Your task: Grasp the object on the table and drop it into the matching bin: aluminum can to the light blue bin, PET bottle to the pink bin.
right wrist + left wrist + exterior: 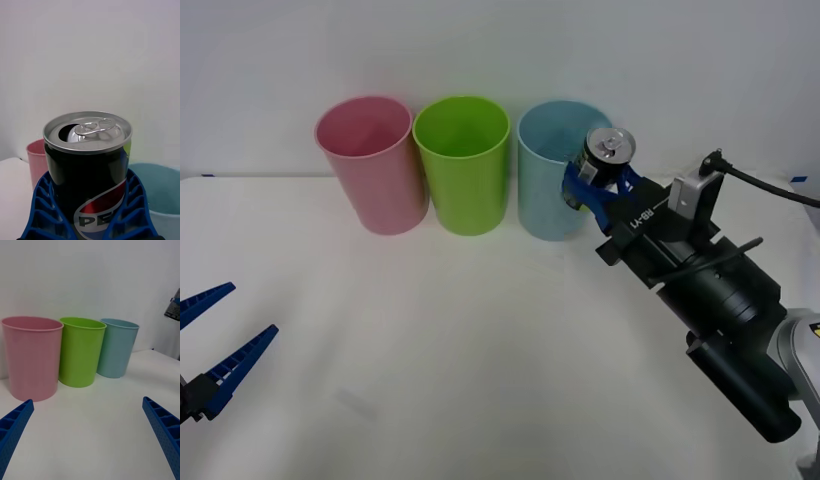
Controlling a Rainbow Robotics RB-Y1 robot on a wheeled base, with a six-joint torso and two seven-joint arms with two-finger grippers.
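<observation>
Can held up at the blue bin's rim, over the table [480,340].

Three bins stand in a row at the table's far side: the blue bin [545,180] on the right, a green bin [465,165] touching its left side, the pink bin [370,165] beyond that. The right gripper [600,185] is clamped on the can [608,155], upright, at the blue bin's right rim. The left gripper [215,345] hangs wide open, well left of the blue bin and nearer the robot, holding nothing.

Lab setup: bare white table [480,380], blank wall [500,50].
</observation>
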